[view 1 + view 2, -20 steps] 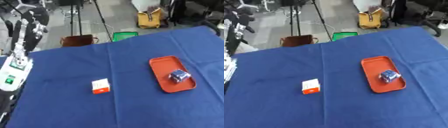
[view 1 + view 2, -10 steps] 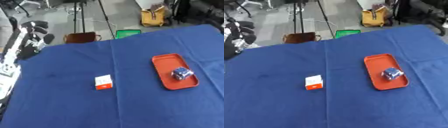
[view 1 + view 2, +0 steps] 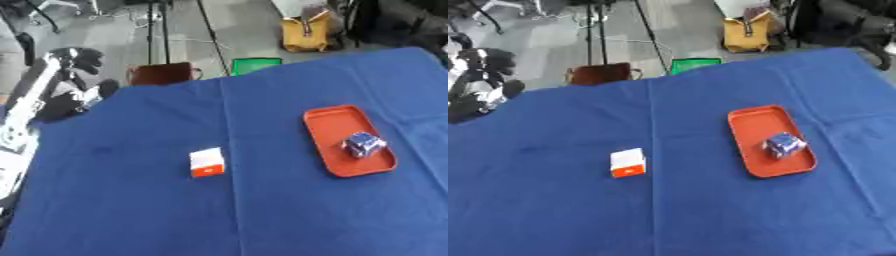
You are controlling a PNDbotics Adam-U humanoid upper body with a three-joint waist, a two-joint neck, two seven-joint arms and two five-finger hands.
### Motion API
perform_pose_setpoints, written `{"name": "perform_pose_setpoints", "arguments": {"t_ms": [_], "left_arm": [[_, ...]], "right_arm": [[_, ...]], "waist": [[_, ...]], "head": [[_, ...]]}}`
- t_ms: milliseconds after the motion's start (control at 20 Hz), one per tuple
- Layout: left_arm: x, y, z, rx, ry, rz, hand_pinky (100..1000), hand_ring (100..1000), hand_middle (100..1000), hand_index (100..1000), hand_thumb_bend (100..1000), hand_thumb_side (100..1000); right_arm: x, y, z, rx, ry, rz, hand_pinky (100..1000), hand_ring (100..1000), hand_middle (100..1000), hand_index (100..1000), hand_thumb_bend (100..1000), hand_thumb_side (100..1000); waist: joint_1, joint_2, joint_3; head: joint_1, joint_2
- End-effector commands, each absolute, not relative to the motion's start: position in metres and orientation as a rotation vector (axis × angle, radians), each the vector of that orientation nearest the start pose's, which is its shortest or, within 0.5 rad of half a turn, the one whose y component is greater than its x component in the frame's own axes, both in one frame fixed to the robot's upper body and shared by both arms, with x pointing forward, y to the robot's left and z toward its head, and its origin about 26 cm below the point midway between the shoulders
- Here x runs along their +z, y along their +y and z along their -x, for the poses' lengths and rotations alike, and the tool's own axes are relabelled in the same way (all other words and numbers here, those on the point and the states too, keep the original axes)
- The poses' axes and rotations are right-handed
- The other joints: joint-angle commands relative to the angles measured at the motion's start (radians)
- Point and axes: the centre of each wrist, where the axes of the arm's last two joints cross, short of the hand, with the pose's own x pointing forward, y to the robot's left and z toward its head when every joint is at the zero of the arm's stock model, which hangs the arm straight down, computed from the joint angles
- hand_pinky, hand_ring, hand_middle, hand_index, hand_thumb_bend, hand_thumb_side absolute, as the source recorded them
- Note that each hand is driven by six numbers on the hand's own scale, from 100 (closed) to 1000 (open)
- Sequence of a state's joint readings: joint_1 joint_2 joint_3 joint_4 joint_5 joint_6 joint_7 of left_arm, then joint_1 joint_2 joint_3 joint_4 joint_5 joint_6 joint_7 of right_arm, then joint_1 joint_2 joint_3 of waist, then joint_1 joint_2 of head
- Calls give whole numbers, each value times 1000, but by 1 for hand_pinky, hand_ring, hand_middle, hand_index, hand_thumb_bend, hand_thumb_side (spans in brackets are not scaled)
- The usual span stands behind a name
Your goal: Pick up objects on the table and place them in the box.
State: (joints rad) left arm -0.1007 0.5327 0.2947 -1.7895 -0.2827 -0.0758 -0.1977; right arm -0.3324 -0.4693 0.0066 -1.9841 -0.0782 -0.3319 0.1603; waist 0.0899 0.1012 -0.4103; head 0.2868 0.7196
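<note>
Surface: blue cloth (image 3: 262, 210) covering the table.
Room: grey floor beyond, yellow bag (image 3: 308, 31), brown bag (image 3: 159, 74).
Left hand (image 3: 83, 92): at the table's far-left edge, finger state cannot be told.
Small box (image 3: 206, 162): white-and-orange, mid-table.
Tray (image 3: 328, 125): orange, holds a blue-and-white object (image 3: 362, 144).

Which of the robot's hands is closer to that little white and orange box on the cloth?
The left hand: it hangs beyond the table's far-left edge, up and left of the white and orange box. No right hand shows in either view.

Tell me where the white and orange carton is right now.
The carton lies flat on the blue cloth near the table's middle, left of the orange tray and apart from it.
</note>
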Motion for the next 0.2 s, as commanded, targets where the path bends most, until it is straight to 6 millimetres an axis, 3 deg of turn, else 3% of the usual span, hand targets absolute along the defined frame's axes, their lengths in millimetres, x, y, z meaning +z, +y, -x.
{"name": "perform_pose_setpoints", "arguments": {"t_ms": [50,200], "left_arm": [[170,408,-278,-678,-1813,-794,469,667,649,762,715,673],[169,407,-278,-686,-1809,-790,472,667,650,762,709,664]], "right_arm": [[227,-280,-300,-1047,3455,-114,611,709,667,837,551,531],[227,-280,-300,-1048,3456,-113,611,709,667,838,551,532]], "waist": [[-4,-10,-1],[-3,-11,-2]], "head": [[-5,-3],[-8,-7]]}}
